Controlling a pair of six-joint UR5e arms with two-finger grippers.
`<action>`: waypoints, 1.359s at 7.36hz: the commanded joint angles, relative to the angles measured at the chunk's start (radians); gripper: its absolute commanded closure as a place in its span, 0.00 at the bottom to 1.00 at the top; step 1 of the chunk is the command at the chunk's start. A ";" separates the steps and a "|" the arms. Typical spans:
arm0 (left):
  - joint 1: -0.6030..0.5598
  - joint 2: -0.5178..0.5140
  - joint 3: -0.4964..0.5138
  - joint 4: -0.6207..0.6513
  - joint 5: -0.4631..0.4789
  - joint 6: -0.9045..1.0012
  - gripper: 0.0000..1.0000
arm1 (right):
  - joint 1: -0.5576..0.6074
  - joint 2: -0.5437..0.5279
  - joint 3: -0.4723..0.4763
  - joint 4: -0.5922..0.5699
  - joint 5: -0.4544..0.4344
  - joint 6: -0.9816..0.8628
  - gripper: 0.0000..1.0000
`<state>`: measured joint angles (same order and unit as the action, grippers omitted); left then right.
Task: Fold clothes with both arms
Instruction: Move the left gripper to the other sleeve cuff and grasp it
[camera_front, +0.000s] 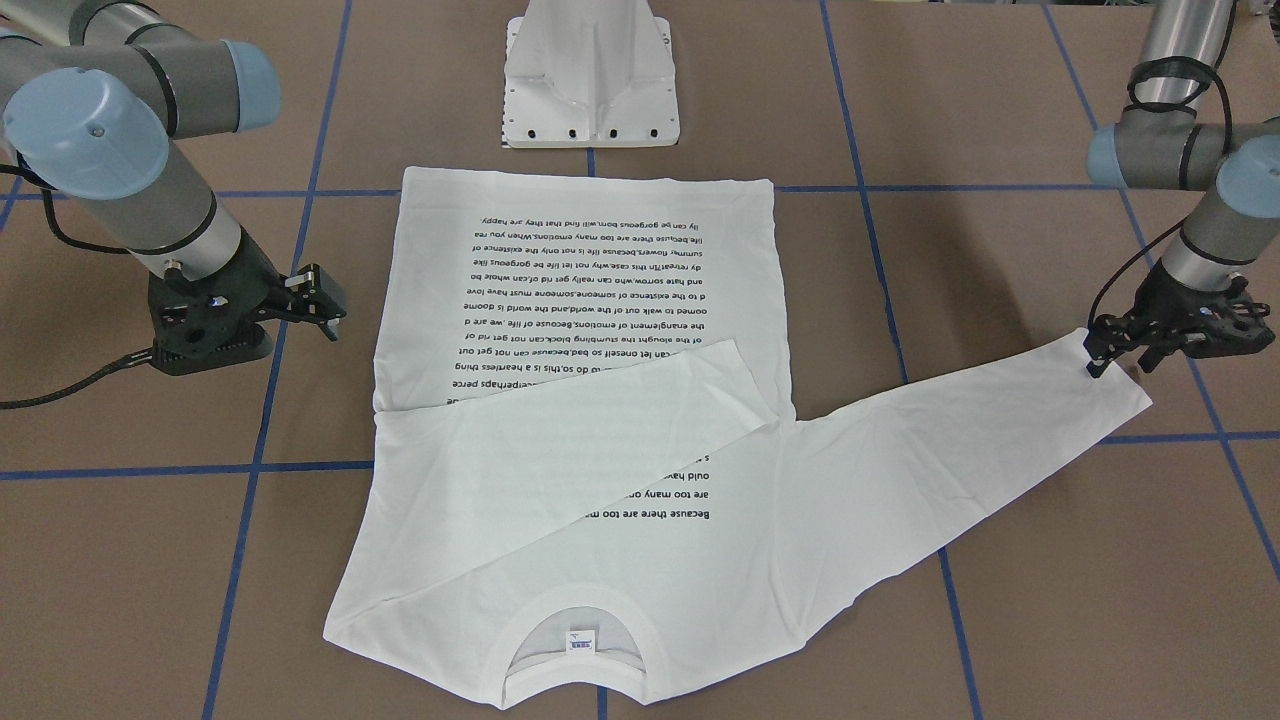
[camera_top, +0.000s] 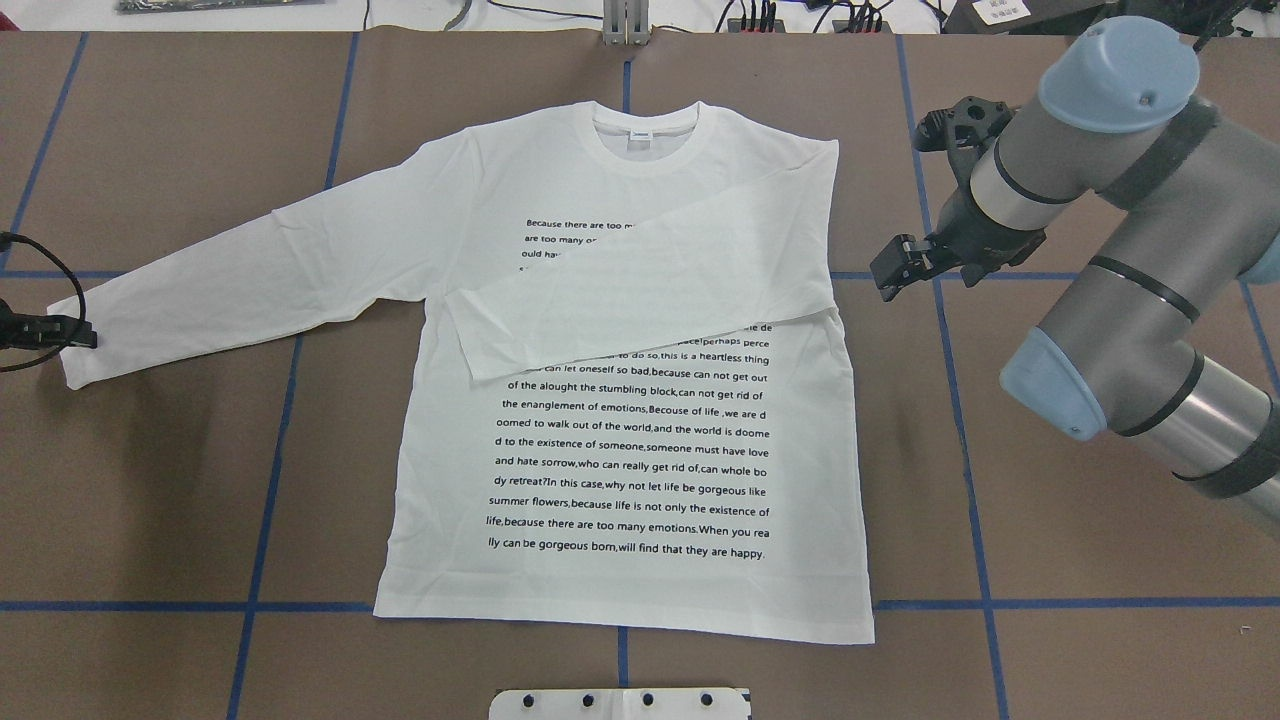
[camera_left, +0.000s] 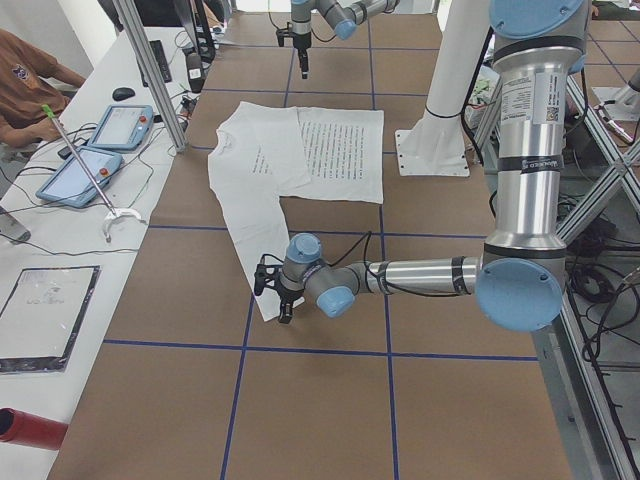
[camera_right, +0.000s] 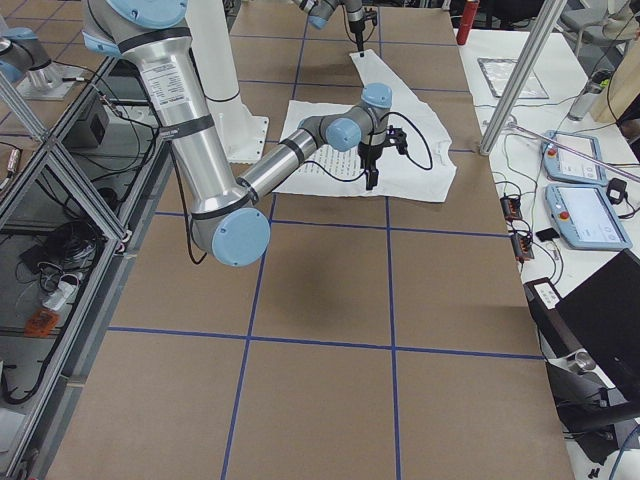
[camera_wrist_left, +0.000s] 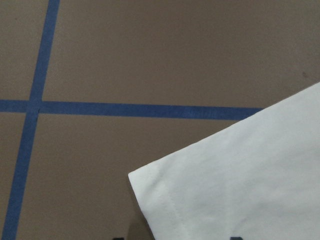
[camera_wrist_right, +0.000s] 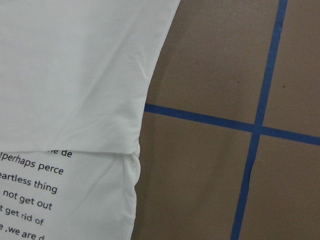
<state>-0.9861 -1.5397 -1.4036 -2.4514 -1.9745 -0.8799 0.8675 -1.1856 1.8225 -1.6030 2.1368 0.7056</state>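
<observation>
The left hand (camera_front: 1122, 365), spread over the T-shirt's (camera_front: 600, 420) outstretched cuff (camera_front: 1125, 400), should pinch both layers squarely; the right hand (camera_front: 330, 300) is spread too.

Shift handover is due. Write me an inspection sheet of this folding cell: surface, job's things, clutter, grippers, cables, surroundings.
Surface: brown table with a blue tape grid.
Job's things: white T-shirt lies flat, print up; folded sleeve lies across the chest; stretched sleeve reaches out sideways.
Clutter: nothing seen.
Grippers: left gripper open, at the stretched sleeve's cuff; right gripper open, beside the shirt, apart from it.
Cables: black cable trails from the right wrist over the table.
Surroundings: white pedestal base; pendants on a side bench; seated person.
</observation>
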 joint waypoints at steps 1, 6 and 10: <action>0.001 0.000 0.000 0.000 -0.001 -0.002 0.55 | 0.001 0.000 0.003 0.000 0.000 0.000 0.00; 0.000 0.000 -0.032 0.008 -0.007 -0.005 0.90 | 0.002 -0.003 0.001 0.000 0.000 -0.002 0.00; 0.000 -0.004 -0.221 0.185 -0.062 -0.002 1.00 | 0.005 -0.012 0.003 0.000 0.002 -0.003 0.00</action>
<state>-0.9864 -1.5406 -1.5372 -2.3582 -2.0091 -0.8824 0.8718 -1.1927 1.8241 -1.6030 2.1376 0.7028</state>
